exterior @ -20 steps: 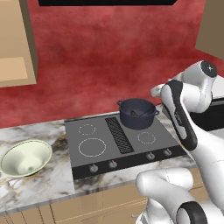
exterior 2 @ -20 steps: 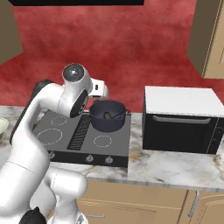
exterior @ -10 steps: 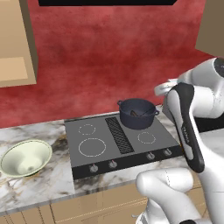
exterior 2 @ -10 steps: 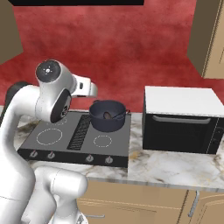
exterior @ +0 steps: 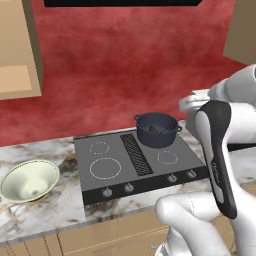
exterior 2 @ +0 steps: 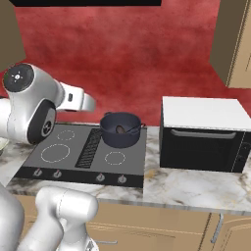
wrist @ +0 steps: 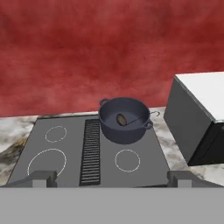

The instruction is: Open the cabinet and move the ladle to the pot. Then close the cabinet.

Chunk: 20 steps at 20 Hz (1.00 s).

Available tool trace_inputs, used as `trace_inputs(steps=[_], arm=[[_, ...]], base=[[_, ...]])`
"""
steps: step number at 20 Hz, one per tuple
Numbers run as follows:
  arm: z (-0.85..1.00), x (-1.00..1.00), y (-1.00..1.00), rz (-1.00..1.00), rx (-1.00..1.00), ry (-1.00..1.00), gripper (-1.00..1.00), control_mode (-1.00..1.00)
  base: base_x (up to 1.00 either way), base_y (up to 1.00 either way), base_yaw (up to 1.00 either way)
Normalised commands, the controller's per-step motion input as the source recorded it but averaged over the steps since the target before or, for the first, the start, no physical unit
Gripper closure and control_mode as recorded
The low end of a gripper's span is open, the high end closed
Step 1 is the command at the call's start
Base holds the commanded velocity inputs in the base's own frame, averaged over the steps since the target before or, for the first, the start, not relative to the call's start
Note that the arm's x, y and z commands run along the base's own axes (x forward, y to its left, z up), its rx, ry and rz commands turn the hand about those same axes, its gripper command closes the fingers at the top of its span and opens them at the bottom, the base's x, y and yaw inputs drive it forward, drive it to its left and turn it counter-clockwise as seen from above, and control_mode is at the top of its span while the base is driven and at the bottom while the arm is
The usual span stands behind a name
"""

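The pot (wrist: 125,119) stands on the back right burner of the black cooktop (wrist: 65,153), and the ladle (wrist: 122,119) lies inside it, with its bowl on the bottom and its thin handle leaning over the right rim. In the right base view the pot (exterior 2: 120,129) has the same place, and the ladle (exterior 2: 122,130) shows there as a small brown shape.

The jaws (wrist: 111,178) are wide open and hold nothing; only the 2 finger tips (wrist: 43,178) show at the lower edge of the hand view, well apart from the pot.

Part of the cabinet (exterior: 17,50) is seen at the upper left in the left base view; I cannot tell from here if its door is open.

A pale green bowl (exterior: 29,180) sits on the marble surface (exterior: 45,212) left of the cooktop. A black and white microwave (exterior 2: 203,133) stands on the surface to the right of the cooktop.
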Motion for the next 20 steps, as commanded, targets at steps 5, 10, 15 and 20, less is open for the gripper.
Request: trace_inputs(steps=[5, 10, 15, 20], arm=[[0.07, -0.51, 0.13, -0.08, 0.0, 0.0, -1.0, -1.0], [0.11, -0.41, 0.04, -0.04, 0.0, 0.0, -1.0, -1.0], [0.14, -0.33, 0.0, -0.02, 0.0, 0.0, -1.0, -1.0], [0.07, -0.34, 0.0, -0.01, 0.0, 0.0, -1.0, -1.0]], base=[[0.0, 0.0, 0.0], [0.0, 0.0, 0.0], [0.0, 0.0, 0.0], [0.0, 0.0, 0.0]])
